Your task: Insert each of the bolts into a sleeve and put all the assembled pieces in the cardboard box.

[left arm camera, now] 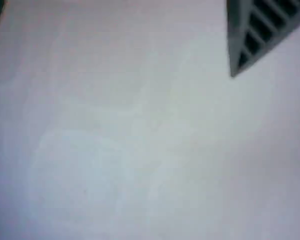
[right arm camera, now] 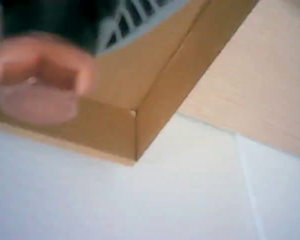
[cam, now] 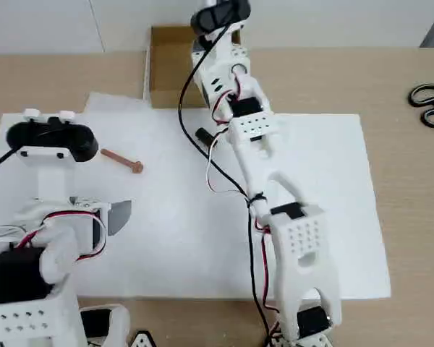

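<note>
Two grippers differ. Well left of the cardboard box (cam: 166, 69), the left gripper (cam: 116, 217) hangs over the white sheets (cam: 166, 238), jaws apart and empty. One copper bolt (cam: 123, 160) lies on the sheets, nearer the box, and a small black part (cam: 202, 135) lies just in front of it. At the box's corner, the right gripper (cam: 206, 50) is closed on a blurred copper-coloured piece (right arm camera: 40, 80). Scissors (cam: 430, 101) lie far right of the box.

Two arms, the left arm (cam: 54, 238) and right arm (cam: 300, 246). One box (cam: 168, 72) at the table's (cam: 390, 72) far edge. Overlapping sheets (cam: 166, 246). One bolt (cam: 121, 160) near the sheets' left edge. One small black piece (cam: 202, 135), perhaps a sleeve. One pair of scissors (cam: 430, 103).
</note>
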Action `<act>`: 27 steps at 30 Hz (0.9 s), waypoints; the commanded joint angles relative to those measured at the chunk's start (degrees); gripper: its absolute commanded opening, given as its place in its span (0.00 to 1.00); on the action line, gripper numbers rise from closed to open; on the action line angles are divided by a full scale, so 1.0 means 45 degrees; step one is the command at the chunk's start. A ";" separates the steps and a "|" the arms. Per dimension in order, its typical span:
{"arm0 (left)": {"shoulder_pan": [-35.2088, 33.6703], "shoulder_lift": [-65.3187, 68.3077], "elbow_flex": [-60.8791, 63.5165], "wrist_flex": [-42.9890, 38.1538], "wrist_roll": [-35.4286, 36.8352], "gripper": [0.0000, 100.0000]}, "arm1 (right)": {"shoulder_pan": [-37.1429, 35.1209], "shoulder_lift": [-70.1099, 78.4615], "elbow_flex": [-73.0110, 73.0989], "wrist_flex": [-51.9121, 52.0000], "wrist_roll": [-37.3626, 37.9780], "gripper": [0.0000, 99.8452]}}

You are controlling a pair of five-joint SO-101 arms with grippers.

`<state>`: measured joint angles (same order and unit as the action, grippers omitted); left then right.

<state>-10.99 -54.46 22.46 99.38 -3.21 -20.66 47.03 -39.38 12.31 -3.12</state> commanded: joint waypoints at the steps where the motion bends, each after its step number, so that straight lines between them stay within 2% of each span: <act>1: -0.0059 -0.0137 -0.0029 0.0156 -0.0039 0.29 | 0.0049 0.0772 -0.2032 -0.0830 0.0137 0.00; 11: -0.0020 -0.0137 -0.0029 0.0137 -0.0039 0.29 | -0.0342 0.3858 -0.4825 -0.0830 0.0137 0.01; 14: -0.0020 -0.0137 -0.0029 0.0137 -0.0039 0.29 | -0.0440 0.4405 -0.5275 -0.0811 0.0137 0.06; 18: -0.0020 -0.0137 -0.0029 0.0137 -0.0039 0.29 | -0.0498 0.4620 -0.5314 -0.0791 0.0137 0.14; 27: 0.0000 -0.0137 -0.0029 0.0137 -0.0039 0.29 | -0.0420 0.4562 -0.5646 -0.0576 0.0156 0.15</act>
<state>-10.99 -54.46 22.46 99.38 -3.21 -22.59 69.45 -60.48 9.85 -3.12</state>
